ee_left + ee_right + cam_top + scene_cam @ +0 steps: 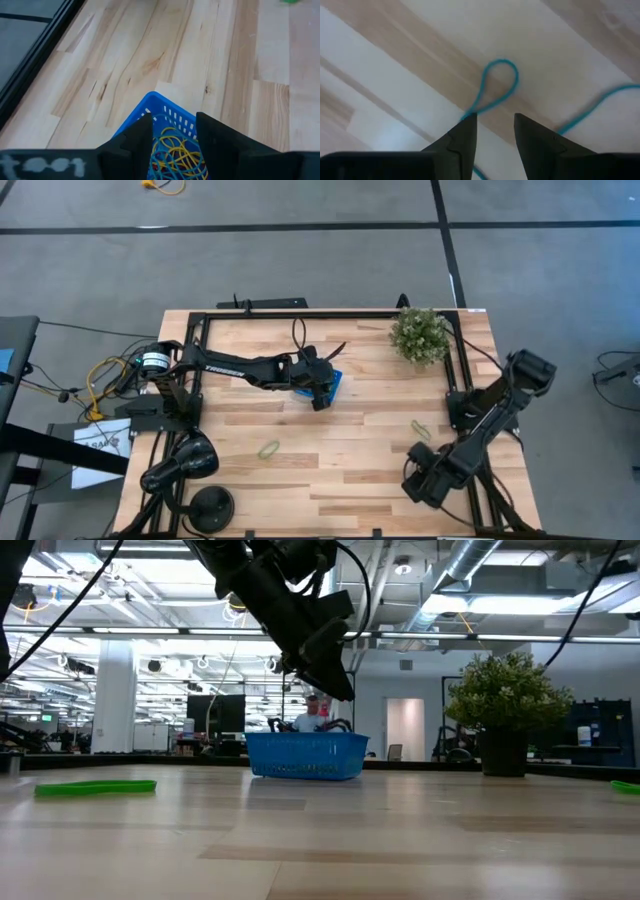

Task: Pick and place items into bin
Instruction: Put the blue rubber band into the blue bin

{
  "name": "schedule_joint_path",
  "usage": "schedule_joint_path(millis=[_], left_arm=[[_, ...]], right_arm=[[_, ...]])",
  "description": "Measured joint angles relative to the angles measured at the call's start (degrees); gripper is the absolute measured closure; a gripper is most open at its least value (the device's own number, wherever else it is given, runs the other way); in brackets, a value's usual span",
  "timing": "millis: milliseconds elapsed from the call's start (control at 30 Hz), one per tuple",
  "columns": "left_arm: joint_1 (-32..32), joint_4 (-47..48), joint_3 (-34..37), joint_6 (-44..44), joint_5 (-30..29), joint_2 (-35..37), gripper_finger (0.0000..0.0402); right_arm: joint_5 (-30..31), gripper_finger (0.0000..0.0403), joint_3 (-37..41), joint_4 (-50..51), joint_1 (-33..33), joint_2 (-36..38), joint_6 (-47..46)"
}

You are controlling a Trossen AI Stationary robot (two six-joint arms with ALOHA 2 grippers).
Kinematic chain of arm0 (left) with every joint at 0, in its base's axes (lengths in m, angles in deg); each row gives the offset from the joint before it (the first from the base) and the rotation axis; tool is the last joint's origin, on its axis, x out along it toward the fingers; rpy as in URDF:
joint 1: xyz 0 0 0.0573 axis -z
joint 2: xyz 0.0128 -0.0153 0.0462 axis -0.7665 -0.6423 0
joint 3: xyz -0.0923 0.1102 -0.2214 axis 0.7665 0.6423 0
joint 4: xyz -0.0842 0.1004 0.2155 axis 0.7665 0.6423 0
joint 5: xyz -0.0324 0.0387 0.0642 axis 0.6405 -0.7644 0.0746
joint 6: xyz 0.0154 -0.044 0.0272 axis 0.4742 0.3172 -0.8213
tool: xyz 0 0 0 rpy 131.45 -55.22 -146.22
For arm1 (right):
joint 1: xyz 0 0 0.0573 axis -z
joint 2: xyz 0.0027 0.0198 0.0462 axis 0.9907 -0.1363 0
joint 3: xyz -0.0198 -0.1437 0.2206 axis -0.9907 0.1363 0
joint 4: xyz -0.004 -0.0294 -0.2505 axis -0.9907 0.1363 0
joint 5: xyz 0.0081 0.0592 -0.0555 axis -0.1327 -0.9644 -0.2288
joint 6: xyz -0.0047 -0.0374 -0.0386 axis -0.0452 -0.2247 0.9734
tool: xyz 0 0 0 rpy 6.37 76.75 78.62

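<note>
The blue bin [334,385] stands on the table's far middle and holds yellow and blue loops [175,150]. My left gripper [172,120] hangs open just above the bin [305,755], slanting down, with nothing between its fingers. At the table's near right my right gripper [495,122] points straight down, open, over a teal loop [497,85] that lies flat on the wood. One strand of that loop runs under a fingertip [467,127]. Two green loops [268,449] [421,428] lie loose on the table.
A potted plant [420,335] stands at the far right corner. A black frame rail [300,314] runs along the table's far edge and sides. In the low view one green loop [95,786] lies at the left and another [625,786] at the right edge.
</note>
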Motion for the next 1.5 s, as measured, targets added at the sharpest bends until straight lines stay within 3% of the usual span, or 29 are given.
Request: schedule_joint_path(millis=[700,900,1133,1367,1500], left_arm=[[0.0,0.1,0.0,-0.2,0.0,0.0,0.0262],[0.0,0.1,0.0,-0.3,0.0,0.0,0.0262],[0.0,0.1,0.0,-0.3,0.0,0.0,0.0262],[0.0,0.1,0.0,-0.3,0.0,0.0,0.0262],[0.0,0.0,0.0,-0.3,0.0,0.0,0.0262]], right_arm=[[-5.6,0.0283,-5.2,-0.3,3.5,-8.1,3.9],[-5.8,0.0317,-5.5,0.9,3.5,-8.2,3.5],[-5.8,0.0393,-5.5,1.0,3.4,-8.6,3.5],[-5.4,0.0399,-5.7,1.1,3.1,-7.9,5.1],[0.1,0.0398,-8.6,1.0,3.1,-8.0,9.9]])
